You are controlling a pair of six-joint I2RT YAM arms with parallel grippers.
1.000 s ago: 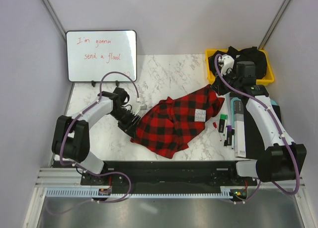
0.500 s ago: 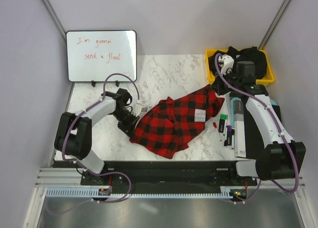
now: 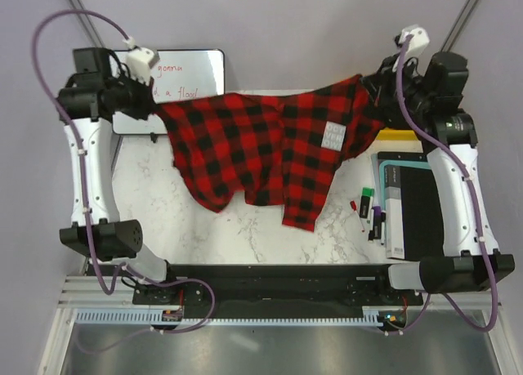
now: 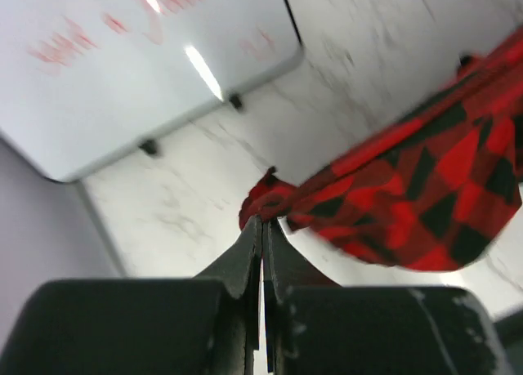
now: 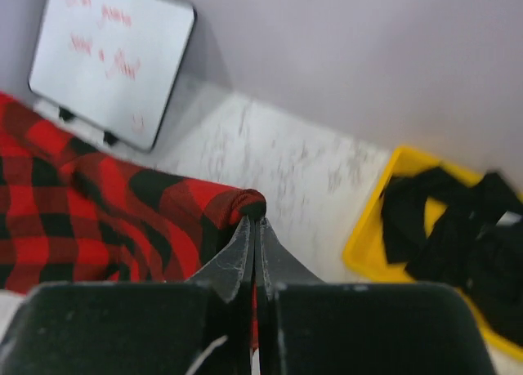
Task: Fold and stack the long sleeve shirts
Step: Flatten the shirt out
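Red-and-black check shirt (image 3: 253,142) is hanging spread wide in the air above the table (image 3: 245,228). I'm pinching one bunched edge in my left gripper (image 4: 262,225) and the opposite edge in my right gripper (image 5: 255,220). White label patch (image 3: 331,134) is showing toward the top camera. The lower edge is draping unevenly.

**Shirt lifted off the table and spread between both arms**

A second ago the shirt (image 3: 261,146) lay bunched in the middle of the table (image 3: 245,224). Now it hangs stretched across the upper half of the frame, its lower edges trailing toward the centre. The left gripper (image 3: 155,109), then low at the left and half open beside the cloth, has clamped onto it and risen to the upper left, covering part of the whiteboard (image 3: 196,73). The right gripper (image 3: 372,89) has climbed to the upper right with its corner.
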